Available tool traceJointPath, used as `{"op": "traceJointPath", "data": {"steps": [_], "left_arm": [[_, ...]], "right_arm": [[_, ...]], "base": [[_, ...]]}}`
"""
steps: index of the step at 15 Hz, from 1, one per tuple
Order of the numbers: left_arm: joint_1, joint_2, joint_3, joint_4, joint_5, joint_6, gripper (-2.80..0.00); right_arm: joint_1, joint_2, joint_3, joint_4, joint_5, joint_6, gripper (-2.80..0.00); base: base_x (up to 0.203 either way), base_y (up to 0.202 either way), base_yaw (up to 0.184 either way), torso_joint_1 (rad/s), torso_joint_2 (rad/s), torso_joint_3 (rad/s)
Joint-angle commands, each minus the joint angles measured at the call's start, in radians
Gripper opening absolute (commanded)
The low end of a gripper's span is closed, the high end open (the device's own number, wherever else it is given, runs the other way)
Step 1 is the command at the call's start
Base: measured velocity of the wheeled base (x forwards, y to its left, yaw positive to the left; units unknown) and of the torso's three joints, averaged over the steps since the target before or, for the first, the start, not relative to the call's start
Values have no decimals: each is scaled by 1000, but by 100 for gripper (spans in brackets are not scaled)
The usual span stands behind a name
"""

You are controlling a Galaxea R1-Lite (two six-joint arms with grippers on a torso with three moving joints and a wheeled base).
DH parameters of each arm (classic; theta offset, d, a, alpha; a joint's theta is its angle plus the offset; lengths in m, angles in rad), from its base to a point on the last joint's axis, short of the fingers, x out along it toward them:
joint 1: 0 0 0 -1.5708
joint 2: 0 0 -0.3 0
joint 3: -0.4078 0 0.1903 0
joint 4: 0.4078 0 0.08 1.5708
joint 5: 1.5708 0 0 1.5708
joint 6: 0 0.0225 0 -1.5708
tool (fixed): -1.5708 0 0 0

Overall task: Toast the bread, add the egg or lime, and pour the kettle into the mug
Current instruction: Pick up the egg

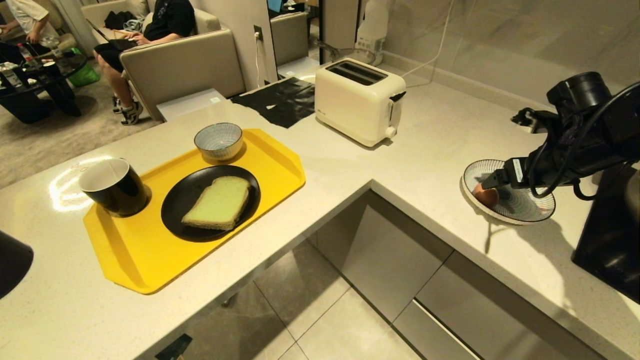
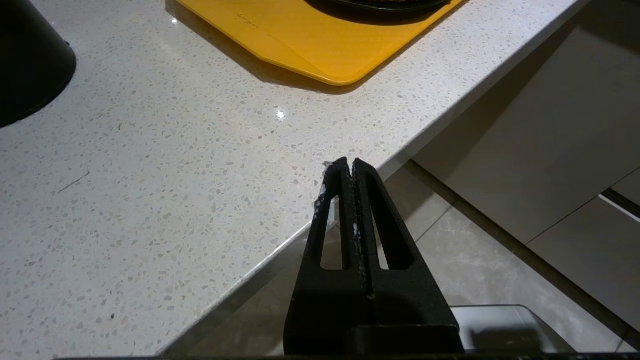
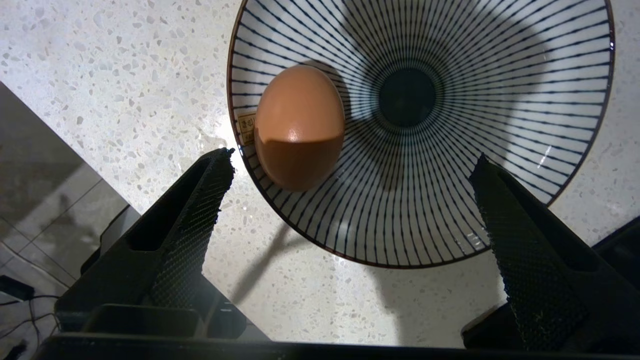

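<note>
At frame left you see a yellow tray [image 1: 150, 260] carrying a black plate [image 1: 177, 210] and a small striped bowl [image 1: 218, 141]. A cream toaster [image 1: 357, 102] stands upper centre, a wide striped bowl [image 1: 520, 205] sits right, and a seated person [image 1: 150, 30] is upper left.

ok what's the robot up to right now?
The right gripper hangs over the striped dish near the counter edge, fingers spread wide, holding nothing. The egg lies in that dish against its rim, untouched. The left gripper is parked shut by the counter edge. The bread sits on the black plate on the yellow tray, beside the mug and a small bowl. The toaster slots look empty.
</note>
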Motion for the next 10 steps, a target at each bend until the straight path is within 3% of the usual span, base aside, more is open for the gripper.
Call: {"op": "traceJointPath", "data": {"steps": [1,10], "left_arm": [[0,-1,0,0,0,0,-280],[-1,0,0,0,0,0,-280]], "right_arm": [[5,25,-15,4,-2,0,0],[5,85,-32,-47,-41,-1,0]], "base": [[0,0,0,0,0,0],[0,0,0,0,0,0]]}}
